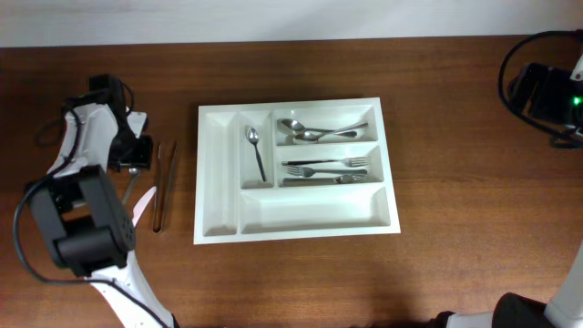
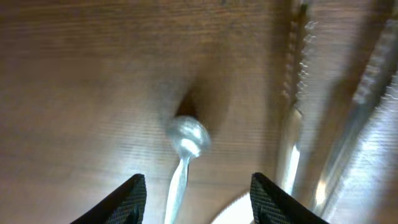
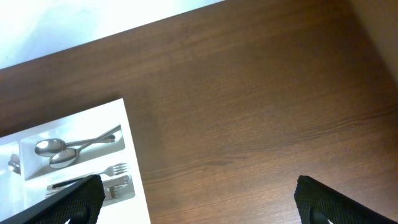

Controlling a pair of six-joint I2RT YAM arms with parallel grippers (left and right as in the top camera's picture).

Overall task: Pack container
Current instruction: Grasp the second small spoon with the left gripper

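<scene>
The white container [image 1: 220, 173] lies in the middle of the table. One narrow compartment holds a small spoon [image 1: 255, 148]. The top wide compartment holds two spoons [image 1: 319, 131], and the middle one holds forks [image 1: 330, 167]. My left gripper [image 2: 198, 199] is open and low over the table to the left of the container. A spoon [image 2: 186, 137] lies between its fingers with the bowl pointing away; neither finger touches it. My right gripper [image 3: 199, 193] is open and empty above bare table, to the right of the container [image 3: 134, 186].
A pair of long tongs lies on the table between my left gripper and the container; they also show in the left wrist view [image 2: 292, 106]. A whitish piece [image 1: 143, 206] lies beside them. The right arm and its cables [image 1: 547, 91] are at the far right corner.
</scene>
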